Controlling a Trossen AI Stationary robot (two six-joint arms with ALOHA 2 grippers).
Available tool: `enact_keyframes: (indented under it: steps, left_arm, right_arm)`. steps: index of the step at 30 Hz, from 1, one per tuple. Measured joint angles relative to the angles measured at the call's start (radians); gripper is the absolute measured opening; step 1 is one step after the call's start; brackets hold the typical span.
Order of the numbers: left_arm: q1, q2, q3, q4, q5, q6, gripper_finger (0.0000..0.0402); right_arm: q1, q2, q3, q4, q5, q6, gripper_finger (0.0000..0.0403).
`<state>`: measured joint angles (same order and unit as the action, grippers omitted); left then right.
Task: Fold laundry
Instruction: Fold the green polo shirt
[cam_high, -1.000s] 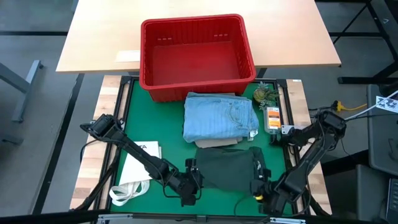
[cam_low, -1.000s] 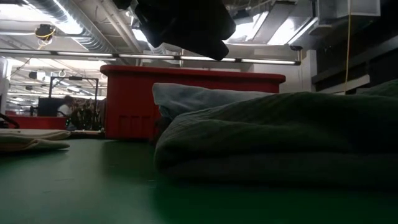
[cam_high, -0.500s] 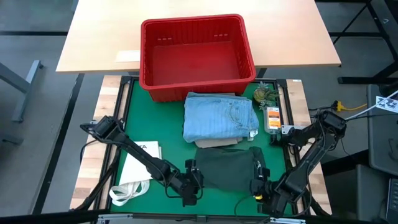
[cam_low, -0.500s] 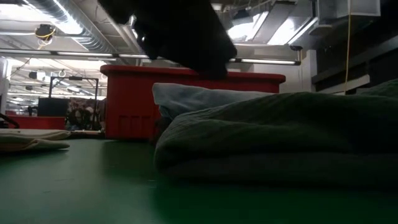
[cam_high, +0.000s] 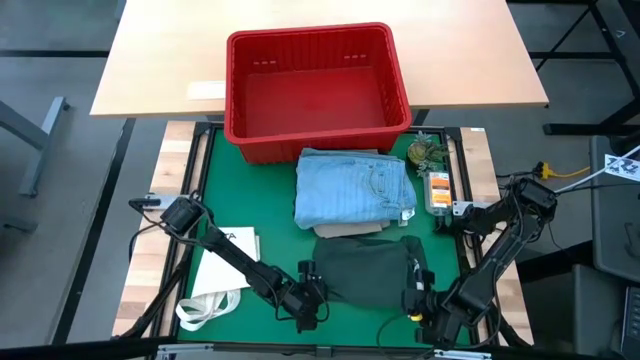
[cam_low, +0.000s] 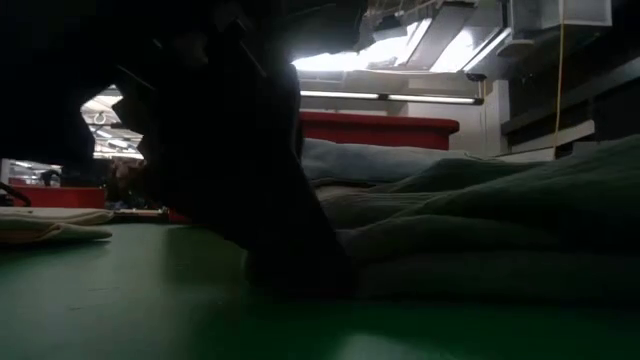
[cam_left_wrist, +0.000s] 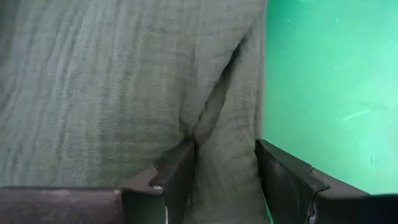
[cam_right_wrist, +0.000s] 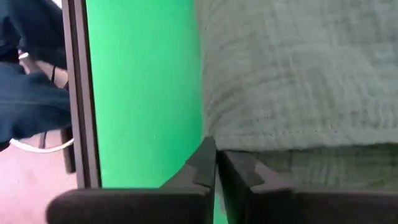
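1. I am seeing the left hand (cam_left_wrist: 224, 180) at the near-left corner of the dark green-grey piece (cam_high: 372, 270). Its fingers (cam_left_wrist: 283, 177) are standing spread, with a fold of that cloth lying between them.
2. In the high view the left hand (cam_high: 308, 300) is sitting low on the tabletop (cam_high: 250, 200), right at the garment's left edge, its arm running back toward the left side of the frame.
3. I am seeing the right hand (cam_right_wrist: 216, 168) with its fingers pressed together at the near edge of the same dark green-grey piece. The hem is lying just past the fingertips; I cannot tell whether any cloth is caught between them.
4. In the high view the right hand (cam_high: 418, 300) is sitting at the garment's near-right corner, close to the tabletop's right rail.
5. The dark green-grey piece is lying folded on the green surface, between the two hands, in the near middle of the tabletop.
6. Just behind it, a beige piece (cam_high: 345, 230) is showing as a narrow strip under the light blue piece (cam_high: 355, 187), which is lying folded on top.
7. The red basket (cam_high: 316, 88) is standing beyond the light blue piece, touching or nearly touching its far edge.
8. A white tote bag (cam_high: 222, 270) is lying at the near left, beside the left arm.
9. In the low view a dark arm part is blocking most of the left half.
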<state>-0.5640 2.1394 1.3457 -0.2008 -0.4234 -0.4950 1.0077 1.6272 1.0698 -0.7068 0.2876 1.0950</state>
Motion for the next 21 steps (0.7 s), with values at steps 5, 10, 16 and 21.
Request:
enact_keyframes:
  steps: [5, 10, 16, 21]
  left_arm:
    - [0.000, 0.009, 0.003, -0.007, 0.008, 0.000, 0.0169]
    - [-0.002, 0.010, 0.003, -0.012, 0.013, 0.006, 0.0169]
    - [-0.002, 0.012, 0.002, -0.016, 0.040, 0.011, 0.0169]
    - [-0.003, 0.012, 0.001, -0.015, 0.041, 0.010, 0.0169]
  right_arm:
    - [0.000, 0.000, 0.000, -0.020, -0.098, 0.000, 0.0006]
    - [-0.001, 0.000, 0.000, -0.097, -0.139, 0.021, 0.0009]
    - [-0.002, 0.000, 0.000, -0.174, -0.219, 0.025, 0.0006]
    - [0.000, 0.000, -0.001, -0.161, -0.247, 0.026, 0.0019]
